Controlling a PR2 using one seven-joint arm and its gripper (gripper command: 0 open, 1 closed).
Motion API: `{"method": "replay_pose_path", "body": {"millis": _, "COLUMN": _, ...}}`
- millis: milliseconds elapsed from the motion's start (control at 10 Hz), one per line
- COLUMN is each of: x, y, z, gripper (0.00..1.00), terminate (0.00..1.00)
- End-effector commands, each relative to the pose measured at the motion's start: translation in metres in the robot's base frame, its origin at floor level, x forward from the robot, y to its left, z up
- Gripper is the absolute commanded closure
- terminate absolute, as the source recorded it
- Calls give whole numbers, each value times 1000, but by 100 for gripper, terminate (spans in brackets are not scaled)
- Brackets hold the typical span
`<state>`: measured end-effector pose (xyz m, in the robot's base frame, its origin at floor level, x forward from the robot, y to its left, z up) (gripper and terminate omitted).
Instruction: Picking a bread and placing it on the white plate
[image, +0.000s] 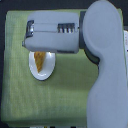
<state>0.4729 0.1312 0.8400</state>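
Bread (41, 61) lies on the white plate (42, 74), upper end hidden under the arm. Plate sits on green cloth (20, 95), toward the exterior view's left. Grey arm (102, 75) rises from the bottom right, bends, forearm reaching horizontally leftward over the plate. Gripper (30, 31) at left end; jaw opening can't be told, nothing visibly held.

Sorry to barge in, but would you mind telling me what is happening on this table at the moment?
A PR2 arm reaches across a green cloth from the exterior view's right. The bread already lies on the white plate, its upper end hidden beneath the arm. The gripper sits above the plate toward the exterior view's left, but the picture is too blurry to tell whether it is open or shut, or whether it touches the bread.
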Motion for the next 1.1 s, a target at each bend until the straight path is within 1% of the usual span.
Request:
{"method": "replay_pose_path", "body": {"millis": 0, "x": 36, "y": -79, "z": 93, "gripper": 0, "terminate": 0}}
{"method": "replay_pose_path", "body": {"millis": 200, "x": 41, "y": -103, "z": 101, "gripper": 0, "terminate": 0}}
{"method": "replay_pose_path", "body": {"millis": 300, "x": 38, "y": -120, "z": 98, "gripper": 0, "terminate": 0}}
{"method": "replay_pose_path", "body": {"millis": 400, "x": 37, "y": -157, "z": 94, "gripper": 0, "terminate": 0}}
{"method": "replay_pose_path", "body": {"millis": 500, "x": 37, "y": -176, "z": 94, "gripper": 0, "terminate": 0}}
{"method": "replay_pose_path", "body": {"millis": 700, "x": 35, "y": -236, "z": 93, "gripper": 0, "terminate": 0}}
{"method": "replay_pose_path", "body": {"millis": 900, "x": 23, "y": -300, "z": 85, "gripper": 0, "terminate": 0}}
{"method": "replay_pose_path", "body": {"millis": 1000, "x": 20, "y": -322, "z": 85, "gripper": 0, "terminate": 0}}
